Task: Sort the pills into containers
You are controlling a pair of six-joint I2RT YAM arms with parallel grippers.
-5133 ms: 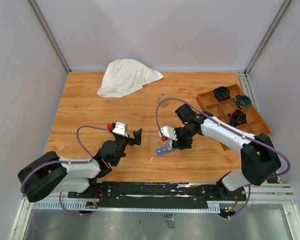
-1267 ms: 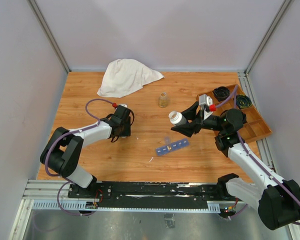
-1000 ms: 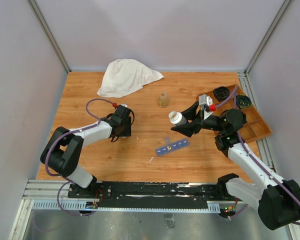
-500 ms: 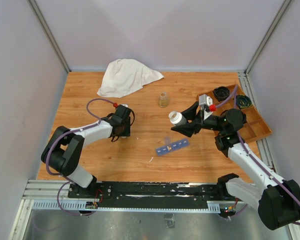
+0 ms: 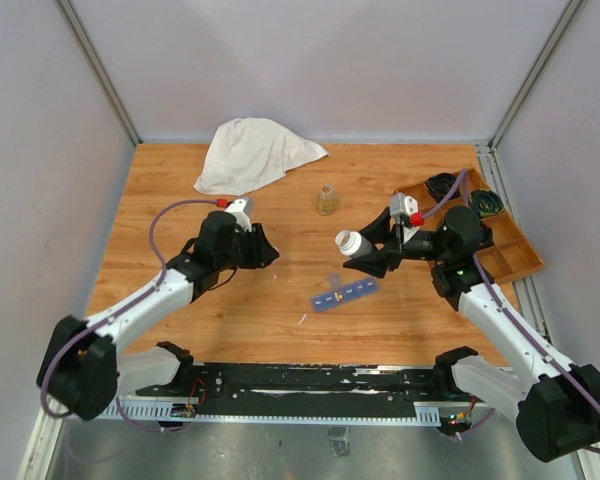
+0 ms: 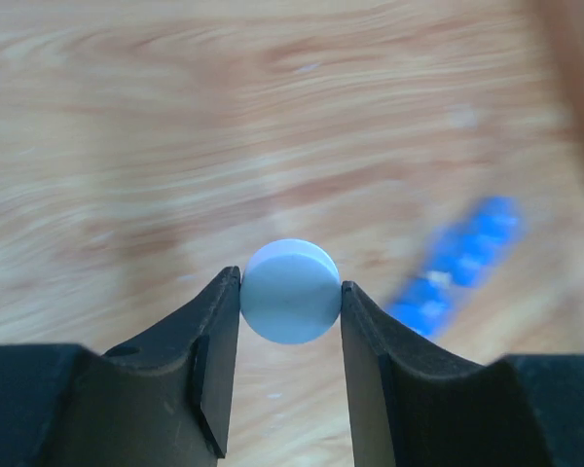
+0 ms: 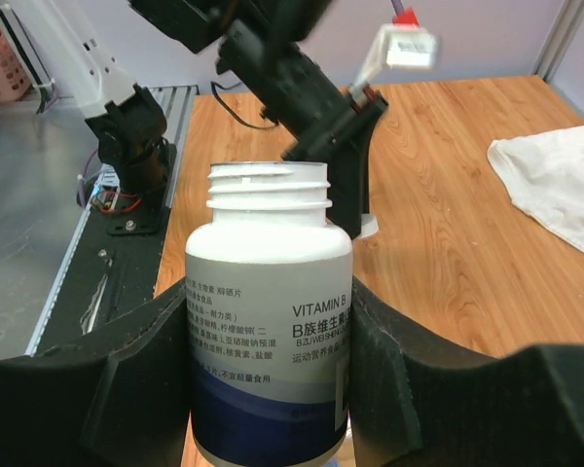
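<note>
My left gripper [image 5: 267,251] hovers over the wood left of centre, shut on a round pale blue-white bottle cap pinched edge to edge between its fingertips. The containers, a narrow blue pill-organizer strip [image 5: 345,295], lie on the table to its lower right and show as a blur [image 6: 456,265] in the left wrist view. My right gripper [image 5: 376,254] holds a white vitamin B bottle [image 7: 268,311] above the table right of centre, its uncapped mouth [image 5: 346,240] pointing left. From the right wrist view the left gripper [image 7: 336,146] stands just behind the bottle.
A crumpled white cloth [image 5: 255,152] lies at the back left. A small clear jar [image 5: 327,198] stands at back centre. A brown wooden divided tray [image 5: 508,258] with black items sits at the right edge.
My left gripper closed on the bottle cap and turned. The right gripper with the bottle rose.
</note>
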